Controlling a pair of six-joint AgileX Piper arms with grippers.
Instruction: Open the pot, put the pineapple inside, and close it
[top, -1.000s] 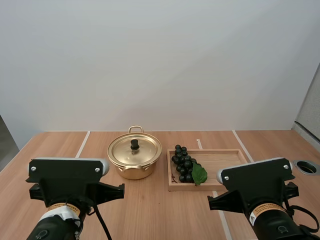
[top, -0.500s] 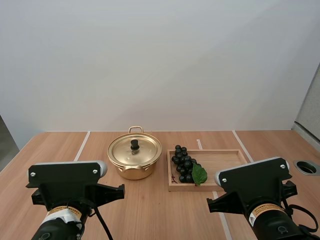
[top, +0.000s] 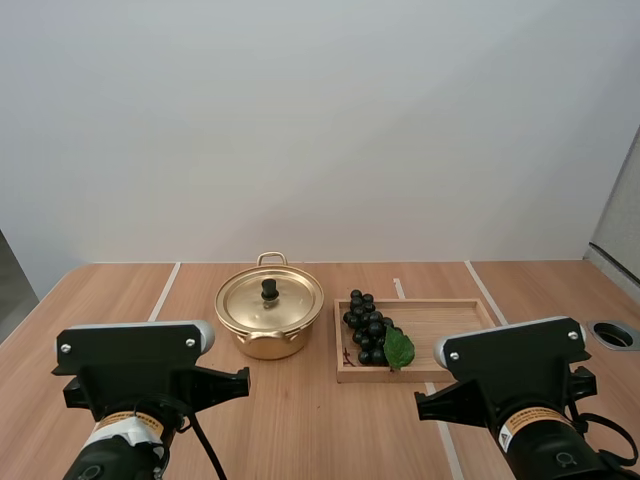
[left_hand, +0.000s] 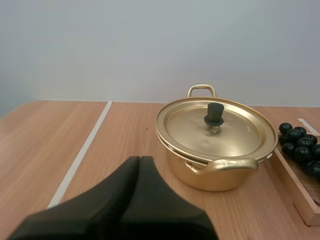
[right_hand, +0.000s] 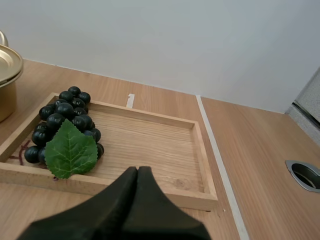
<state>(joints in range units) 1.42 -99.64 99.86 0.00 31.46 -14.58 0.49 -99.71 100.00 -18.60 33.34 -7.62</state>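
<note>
A test lab, by the line-marked wooden table and blank white wall.

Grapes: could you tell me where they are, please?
High view: the grapes lie at the left end of the wooden tray, just right of the pot.

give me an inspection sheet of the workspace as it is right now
surface: wooden table with pale strips running front to back.
job's things: gold pot, lid seated on it, black knob on top; the fruit at hand is a bunch of grapes with a green leaf, lying at the pot-side end of the wooden tray.
clutter: nothing seen.
grippers: left gripper shut on nothing, short of the pot; right gripper shut on nothing, short of the tray's near rail.
cables: nothing seen loose by pot or tray.
surroundings: plain wall behind; round hole in the table at its right edge.
</note>
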